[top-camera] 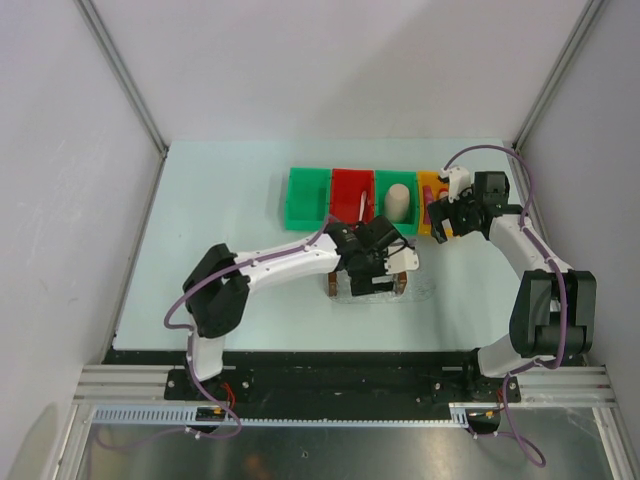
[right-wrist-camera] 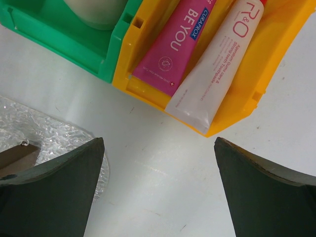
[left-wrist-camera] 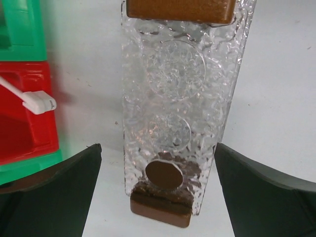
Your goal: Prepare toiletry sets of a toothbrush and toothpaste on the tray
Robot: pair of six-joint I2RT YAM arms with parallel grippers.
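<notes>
The clear bumpy tray (left-wrist-camera: 173, 98) lies empty on the table, a brown handle (left-wrist-camera: 160, 210) at each short end. My left gripper (left-wrist-camera: 157, 163) hovers open over its near end, one finger on either side; in the top view the left gripper (top-camera: 375, 262) covers most of the tray (top-camera: 345, 290). A white toothbrush (left-wrist-camera: 39, 102) rests in the red bin (top-camera: 350, 190). The magenta toothpaste (right-wrist-camera: 173, 44) lies in the yellow bin (right-wrist-camera: 276, 54) beside a white-and-pink tube (right-wrist-camera: 217, 64). Just in front of that bin my right gripper (right-wrist-camera: 159, 148) stands open over bare table.
Four bins stand in a row behind the tray: green (top-camera: 308, 197), red, green holding a beige cup (top-camera: 397, 200), and yellow (top-camera: 430, 183). White walls and metal frame posts enclose the table on both sides.
</notes>
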